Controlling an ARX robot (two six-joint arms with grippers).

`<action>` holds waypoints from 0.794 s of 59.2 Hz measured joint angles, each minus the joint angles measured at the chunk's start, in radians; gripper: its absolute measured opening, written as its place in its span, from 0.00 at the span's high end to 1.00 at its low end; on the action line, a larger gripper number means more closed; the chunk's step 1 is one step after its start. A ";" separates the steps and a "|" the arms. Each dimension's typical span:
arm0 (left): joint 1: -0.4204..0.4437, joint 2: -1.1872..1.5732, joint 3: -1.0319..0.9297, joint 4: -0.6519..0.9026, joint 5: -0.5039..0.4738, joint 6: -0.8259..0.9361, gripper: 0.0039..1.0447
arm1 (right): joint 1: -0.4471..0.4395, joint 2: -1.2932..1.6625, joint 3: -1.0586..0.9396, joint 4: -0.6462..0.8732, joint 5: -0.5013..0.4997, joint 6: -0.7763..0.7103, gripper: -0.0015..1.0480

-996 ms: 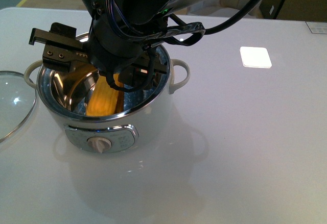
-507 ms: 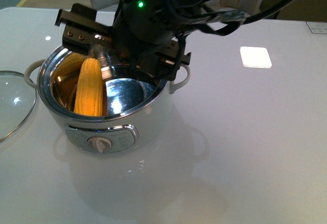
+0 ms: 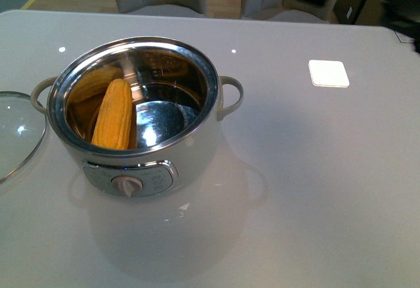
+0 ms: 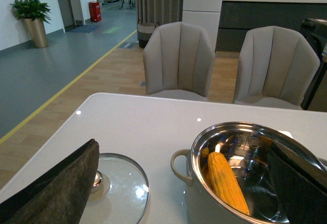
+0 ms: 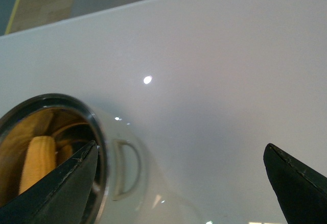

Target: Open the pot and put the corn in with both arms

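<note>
Three angles, one shared pot [image 3: 141, 121]

The corn [image 3: 113, 114] leans inside the pot [image 3: 190, 153] on the table [image 3: 315, 189], the lid [image 3: 16, 134] lying left.

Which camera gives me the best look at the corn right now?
Front view: the corn shows nearly whole, leaning against the pot wall. Left wrist view shows most of it too; right wrist view shows only its top, partly behind a claw finger.
</note>
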 joint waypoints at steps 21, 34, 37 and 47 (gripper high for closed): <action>0.000 0.000 0.000 0.000 0.000 0.000 0.06 | -0.078 -0.373 -0.293 -0.050 0.109 -0.130 0.08; 0.000 0.000 0.000 0.000 0.000 0.000 0.06 | -0.084 -0.569 -0.359 -0.143 0.187 -0.138 0.08; 0.000 0.000 0.000 0.000 0.000 0.000 0.06 | -0.084 -0.590 -0.363 -0.146 0.195 -0.138 0.08; 0.000 0.000 0.000 0.000 0.000 0.000 0.06 | -0.166 -0.647 -0.592 0.424 -0.086 -0.361 0.36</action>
